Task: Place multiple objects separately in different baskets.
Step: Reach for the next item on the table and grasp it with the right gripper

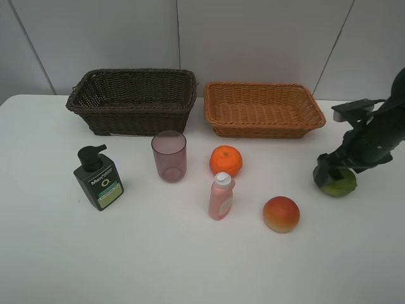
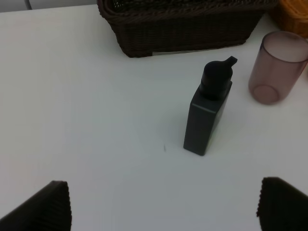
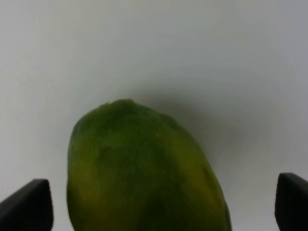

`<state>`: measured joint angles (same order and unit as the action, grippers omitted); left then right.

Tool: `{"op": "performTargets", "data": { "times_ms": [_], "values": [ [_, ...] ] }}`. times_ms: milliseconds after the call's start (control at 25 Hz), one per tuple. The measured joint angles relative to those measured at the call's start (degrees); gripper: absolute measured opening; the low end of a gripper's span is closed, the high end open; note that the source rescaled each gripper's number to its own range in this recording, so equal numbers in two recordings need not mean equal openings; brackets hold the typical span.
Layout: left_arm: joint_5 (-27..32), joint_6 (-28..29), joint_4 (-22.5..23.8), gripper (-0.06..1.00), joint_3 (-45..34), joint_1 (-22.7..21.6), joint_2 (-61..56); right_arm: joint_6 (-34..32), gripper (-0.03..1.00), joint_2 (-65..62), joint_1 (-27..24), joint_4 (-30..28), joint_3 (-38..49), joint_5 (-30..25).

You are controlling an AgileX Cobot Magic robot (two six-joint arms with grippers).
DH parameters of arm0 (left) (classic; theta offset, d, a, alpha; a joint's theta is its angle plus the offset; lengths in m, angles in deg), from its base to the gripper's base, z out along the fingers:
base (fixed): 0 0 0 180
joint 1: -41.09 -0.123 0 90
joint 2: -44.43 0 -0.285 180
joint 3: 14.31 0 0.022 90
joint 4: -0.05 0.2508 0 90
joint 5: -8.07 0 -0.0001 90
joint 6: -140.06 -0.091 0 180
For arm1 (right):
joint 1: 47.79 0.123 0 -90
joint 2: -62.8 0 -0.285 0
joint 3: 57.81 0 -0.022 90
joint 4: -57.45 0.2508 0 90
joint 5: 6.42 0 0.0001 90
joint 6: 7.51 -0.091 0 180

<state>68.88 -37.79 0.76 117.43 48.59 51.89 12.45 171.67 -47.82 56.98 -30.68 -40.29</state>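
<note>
1. 2 wicker baskets stand side by side at the back of the white tabletop (image 1: 190, 266). The deeper dark brown basket (image 1: 136, 117) is on the left and the shallower orange-tan basket (image 1: 266, 131) on the right. Nothing shows inside either.
2. Left tool (image 2: 163, 207): fingers spread wide with only bare tabletop between them. It sits back from the pump bottle (image 2: 207, 113).
3. Dark green pump bottle (image 1: 98, 179): upright, in front of the dark basket's left end.
4. Translucent pink cup (image 1: 169, 156): upright, mouth up, near the dark basket's right front corner.
5. Orange (image 1: 226, 161): in front of the tan basket's left end.
6. Small pink white-capped bottle (image 1: 221, 197): upright, just in front of the orange.
7. Red-yellow fruit (image 1: 281, 214): right of the small bottle, nearest the front edge.
8. Green fruit (image 1: 340, 183): far right, resting on the tabletop.
9. Right tool (image 1: 332, 171): lowered over the green fruit, jaws parted. In the wrist view a fingertip (image 3: 29, 204) shows on each side of the fruit (image 3: 139, 173), with a gap on both sides.
</note>
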Motion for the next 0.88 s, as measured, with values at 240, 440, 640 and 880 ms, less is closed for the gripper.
{"op": "performTargets", "data": {
  "times_ms": [240, 440, 640, 880],
  "values": [
    [0.00, 0.00, 0.00, 1.00, 0.00, 0.00, 0.00, 0.02, 1.00, 4.09, 0.00, -0.05, 0.00, 1.60],
    [0.00, 0.00, 0.00, 1.00, 0.00, 0.00, 0.00, 0.07, 0.99, 5.95, 0.00, -0.05, 0.00, 2.15],
    [0.00, 0.00, 0.00, 1.00, 0.00, 0.00, 0.00, 0.19, 0.50, 6.18, 0.00, -0.23, 0.00, 2.52],
    [0.00, 0.00, 0.00, 1.00, 0.00, 0.00, 0.00, 0.20, 0.51, 6.18, 0.00, -0.17, 0.00, 2.54]
  ]
}}
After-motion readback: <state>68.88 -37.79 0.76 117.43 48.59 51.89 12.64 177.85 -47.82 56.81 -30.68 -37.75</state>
